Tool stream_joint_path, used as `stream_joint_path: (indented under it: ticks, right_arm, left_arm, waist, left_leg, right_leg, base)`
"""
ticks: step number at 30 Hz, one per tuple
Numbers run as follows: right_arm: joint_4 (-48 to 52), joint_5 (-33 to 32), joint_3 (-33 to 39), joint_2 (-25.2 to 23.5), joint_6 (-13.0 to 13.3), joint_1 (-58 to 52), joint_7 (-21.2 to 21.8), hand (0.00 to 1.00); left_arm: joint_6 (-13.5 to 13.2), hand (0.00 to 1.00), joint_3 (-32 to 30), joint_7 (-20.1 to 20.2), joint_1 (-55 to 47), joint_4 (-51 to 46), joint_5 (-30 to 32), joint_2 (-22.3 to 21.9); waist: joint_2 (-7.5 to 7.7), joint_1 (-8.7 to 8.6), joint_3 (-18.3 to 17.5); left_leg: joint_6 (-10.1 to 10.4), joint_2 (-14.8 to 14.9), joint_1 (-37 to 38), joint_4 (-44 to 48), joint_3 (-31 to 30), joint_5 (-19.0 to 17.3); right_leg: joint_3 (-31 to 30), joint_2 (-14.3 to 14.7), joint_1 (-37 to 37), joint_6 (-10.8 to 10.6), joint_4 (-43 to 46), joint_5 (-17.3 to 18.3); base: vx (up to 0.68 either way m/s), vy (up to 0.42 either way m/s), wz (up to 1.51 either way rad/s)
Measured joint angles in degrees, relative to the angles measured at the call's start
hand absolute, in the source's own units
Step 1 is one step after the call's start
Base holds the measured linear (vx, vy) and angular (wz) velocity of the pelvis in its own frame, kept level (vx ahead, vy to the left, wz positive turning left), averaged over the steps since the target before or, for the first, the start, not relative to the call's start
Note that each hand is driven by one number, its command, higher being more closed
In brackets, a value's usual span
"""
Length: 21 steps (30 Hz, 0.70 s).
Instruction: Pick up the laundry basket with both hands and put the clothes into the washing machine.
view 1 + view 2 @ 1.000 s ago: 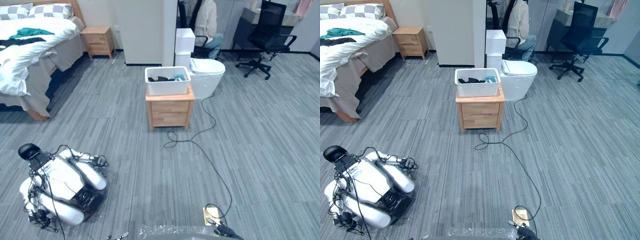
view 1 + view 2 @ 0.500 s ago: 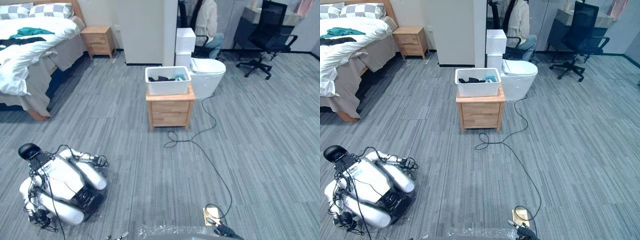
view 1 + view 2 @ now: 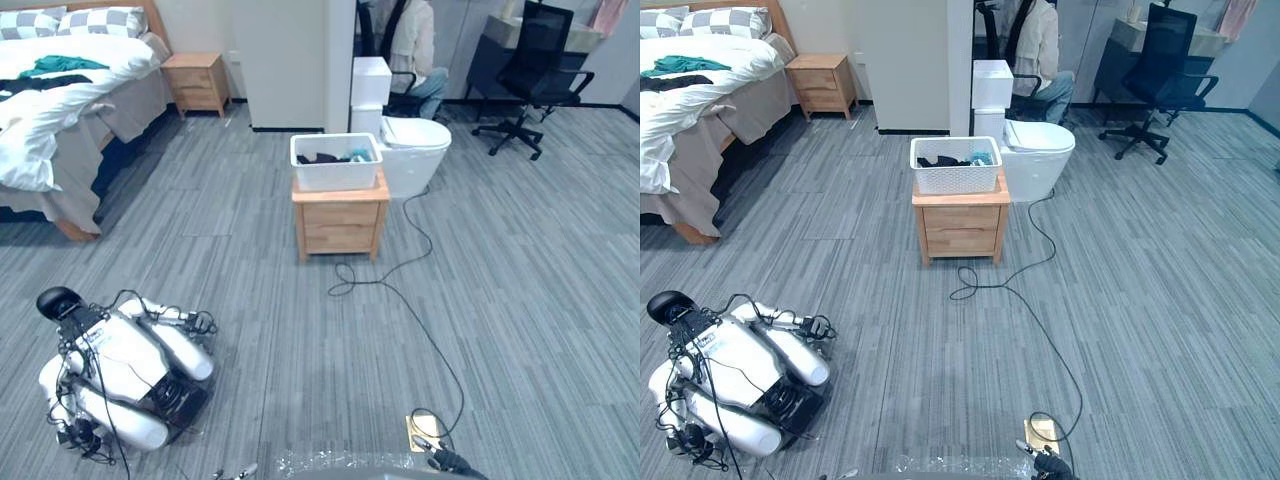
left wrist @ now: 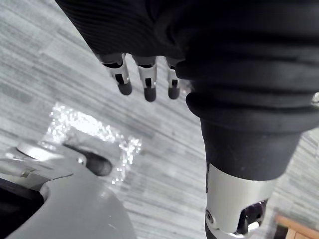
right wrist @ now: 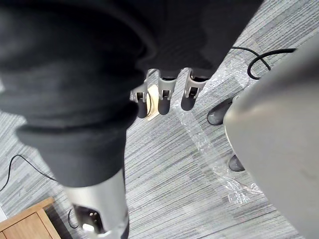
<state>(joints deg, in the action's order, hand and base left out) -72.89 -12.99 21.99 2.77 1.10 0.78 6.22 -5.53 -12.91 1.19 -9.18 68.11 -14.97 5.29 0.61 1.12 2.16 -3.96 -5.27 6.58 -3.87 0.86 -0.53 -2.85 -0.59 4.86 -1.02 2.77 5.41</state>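
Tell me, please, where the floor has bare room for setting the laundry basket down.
Widest bare floor lies right of the wooden cabinet, out toward the office chair. Another free strip runs between the bed and the cabinet. Crowded: the lower left, where a white machine lies, and the cabinet top, which the basket covers.

As far as can be seen, nothing has moved since a second ago, the laundry basket [image 3: 335, 162] included.

A white perforated plastic laundry basket [image 3: 956, 180] of dark clothes [image 3: 938, 160] is sitting at twelve o'clock on a small wooden two-drawer bench [image 3: 960, 228]; a white-quilted bed [image 3: 685, 95] is lying at ten o'clock.
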Motion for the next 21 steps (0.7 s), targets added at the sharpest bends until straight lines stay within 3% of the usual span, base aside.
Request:
stream_joint_path:
  ticks: [10, 11, 13, 17, 19, 21]
  right_arm:
    - [-0.01, -0.01, 0.01, -0.01, -0.08, 0.0, 0.0, 0.0]
    - [0.01, -0.02, 0.02, -0.02, -0.09, 0.05, 0.0, 0.0]
    - [0.2, -0.05, -0.05, -0.19, -0.14, 0.73, -0.05, 0.0]
    - [3.96, -0.51, -5.68, -0.08, -0.37, -0.42, -0.2, 0.0]
    - [5.94, -0.94, -10.0, -0.04, -0.24, -1.3, -0.15, 0.0]
    - [5.97, -1.2, -11.28, 0.02, -0.24, -1.27, -0.13, 0.0]
  left_arm:
    - [0.03, 0.0, -0.02, -0.01, 0.08, 0.07, 0.01, 0.11]
    - [0.03, 0.0, -0.06, -0.01, 0.09, 0.06, 0.0, 0.11]
    - [0.05, 0.0, -0.3, -0.08, 0.3, -0.06, -0.05, -0.15]
    - [0.04, 0.0, -1.6, -0.17, 1.56, -0.82, -0.16, -0.28]
    - [0.06, 0.0, -3.97, -0.18, 1.74, -1.82, -0.18, -0.28]
    - [0.16, 0.0, -5.9, -0.16, 1.65, -2.44, -0.17, -0.6]
  waist:
    - [0.26, 0.04, 0.12]
    - [0.83, 0.1, 0.38]
    - [0.58, 0.12, 0.58]
    - [1.1, 1.22, 3.04]
    - [2.0, 1.22, 3.71]
    - [2.68, 1.54, 3.71]
  left_leg:
    - [0.0, -0.11, -0.29, -0.01, -0.07, 0.0]
    - [-0.02, -0.27, -0.81, 0.14, -0.09, -0.03]
    - [0.09, -0.77, -3.03, 1.18, -0.65, -0.44]
    - [-2.29, -2.96, -3.91, 5.86, -1.38, -3.7]
    - [-2.85, -3.92, -3.43, 9.1, -2.29, -6.18]
    - [-2.53, -3.7, -1.18, 10.46, -2.34, -7.96]
  right_leg:
    - [-0.12, -0.11, -0.34, -0.01, -0.01, 0.0]
    - [-0.2, -0.54, -0.96, -0.23, 0.32, 0.14]
    - [-0.13, -1.07, -4.32, -0.92, 4.09, 1.78]
    - [-0.08, -3.38, -10.86, -3.85, 23.52, 7.7]
    - [-1.75, -3.81, -20.51, -1.77, 45.85, 6.68]
    - [-0.82, -4.19, -23.76, -2.16, 51.71, 7.02]
  base:
    - [0.0, 0.0, 0.0]
    - [0.0, 0.002, -0.04]
    - [0.0, -0.001, 0.04]
    - [0.0, 0.013, 0.2]
    - [0.02, 0.033, 0.45]
    - [0.17, 0.004, 0.28]
